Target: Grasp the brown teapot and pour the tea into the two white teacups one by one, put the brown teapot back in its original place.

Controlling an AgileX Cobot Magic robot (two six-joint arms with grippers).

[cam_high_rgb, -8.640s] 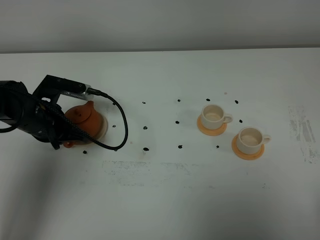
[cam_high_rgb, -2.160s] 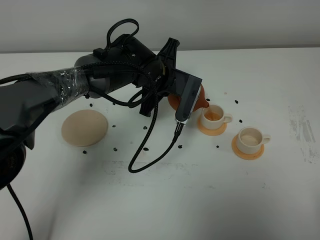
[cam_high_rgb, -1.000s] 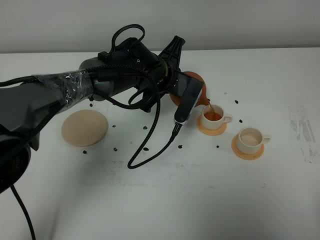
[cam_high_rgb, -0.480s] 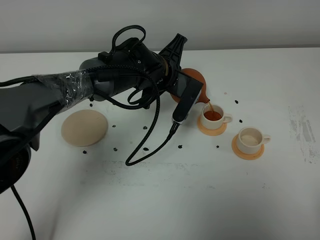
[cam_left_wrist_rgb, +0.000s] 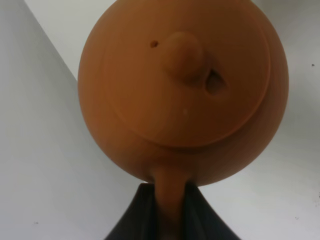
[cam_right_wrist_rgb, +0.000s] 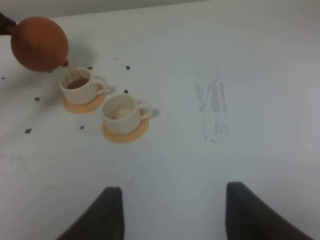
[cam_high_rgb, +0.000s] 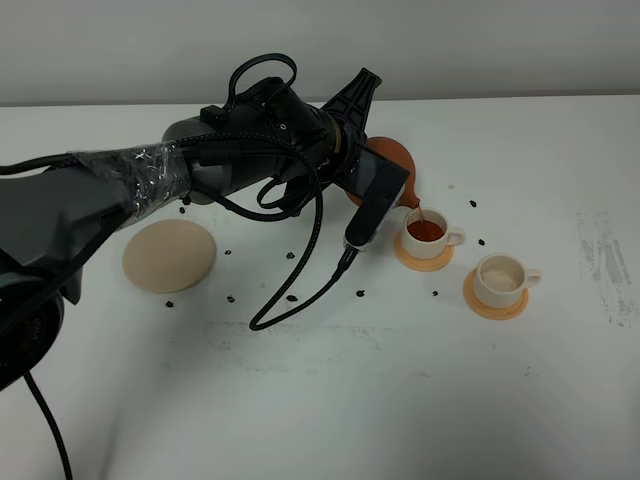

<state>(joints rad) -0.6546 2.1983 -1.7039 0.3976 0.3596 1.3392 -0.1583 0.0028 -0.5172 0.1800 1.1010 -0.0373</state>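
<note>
Tipped further, left hand [cam_left_wrist_rgb: 167,224] apparently pinches brown teapot [cam_left_wrist_rgb: 185,90] above teacup [cam_high_rgb: 428,232].

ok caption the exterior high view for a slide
The brown teapot tips tea into the left white teacup; the right teacup sits empty on its orange coaster.
</note>
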